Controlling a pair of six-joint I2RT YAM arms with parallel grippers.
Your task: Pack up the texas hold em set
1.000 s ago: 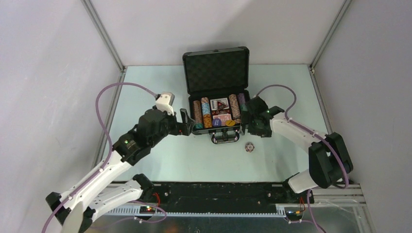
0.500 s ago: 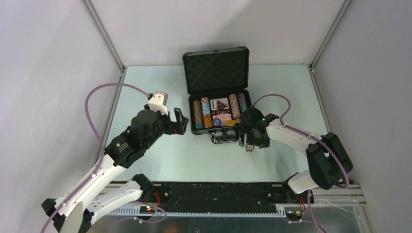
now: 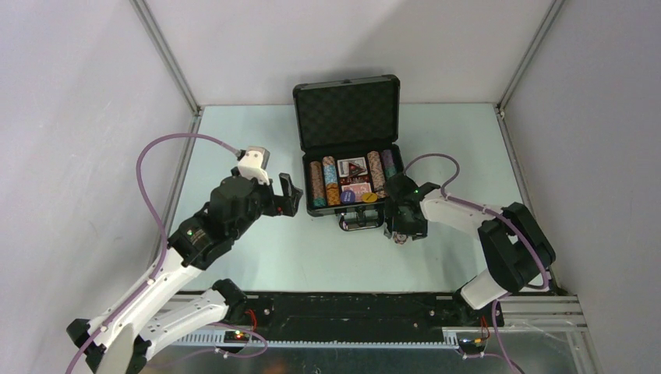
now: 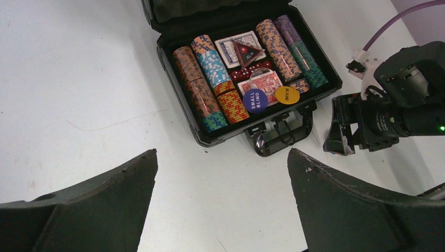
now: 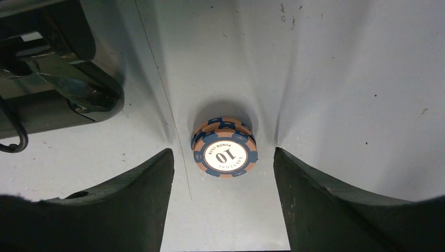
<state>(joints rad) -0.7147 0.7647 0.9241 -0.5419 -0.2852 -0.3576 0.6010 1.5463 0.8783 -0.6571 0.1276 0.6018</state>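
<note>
Chip (image 5: 225, 154) marked 10 is lying flat on the desk (image 5: 341, 79), right between the right tool's (image 3: 399, 231) fingers (image 5: 131, 205). Those fingers are standing apart, not touching it. The open case (image 3: 347, 117) is sitting just beside this tool. The left tool (image 4: 221, 155) is hanging wide apart, holding nothing, with the case in front of it.

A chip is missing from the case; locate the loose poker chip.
Right wrist view: the poker chip lies flat on the table between the right claw's spread fingers, just right of the briefcase handle.
</note>
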